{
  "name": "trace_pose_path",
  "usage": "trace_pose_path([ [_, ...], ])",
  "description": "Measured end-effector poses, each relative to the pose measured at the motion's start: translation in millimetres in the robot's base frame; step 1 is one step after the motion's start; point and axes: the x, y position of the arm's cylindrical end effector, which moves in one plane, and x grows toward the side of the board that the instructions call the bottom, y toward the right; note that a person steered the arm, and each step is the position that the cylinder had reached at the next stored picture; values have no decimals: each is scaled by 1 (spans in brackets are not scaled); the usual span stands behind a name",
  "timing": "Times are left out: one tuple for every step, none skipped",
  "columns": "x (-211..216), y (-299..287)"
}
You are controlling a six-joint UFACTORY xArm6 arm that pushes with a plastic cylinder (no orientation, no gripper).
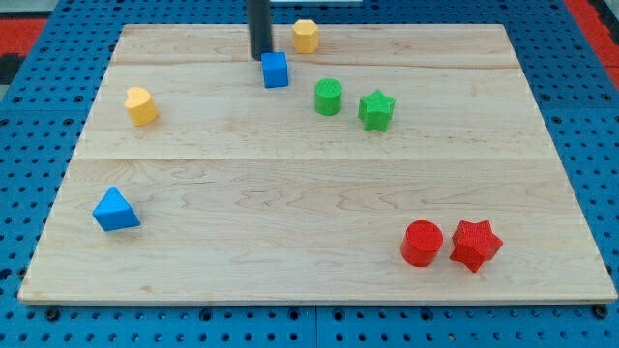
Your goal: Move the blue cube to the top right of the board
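Blue cube (276, 70) — upright; top-centre

a yellow hexagon block (306, 36) sat near the wooden board's (290, 261) top edge, and another yellow block (141, 106) lay toward the view's left. a green cylinder (329, 98) stood just beside a green star (376, 111), apart. a blue triangular block (115, 211) lay lower left, while a red cylinder (423, 243) and a red star (476, 245) sat close together lower right.
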Motion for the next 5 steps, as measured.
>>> trace_pose_path([
  [11, -28],
  [7, 5],
  [15, 41],
  [14, 28],
  [40, 23],
])
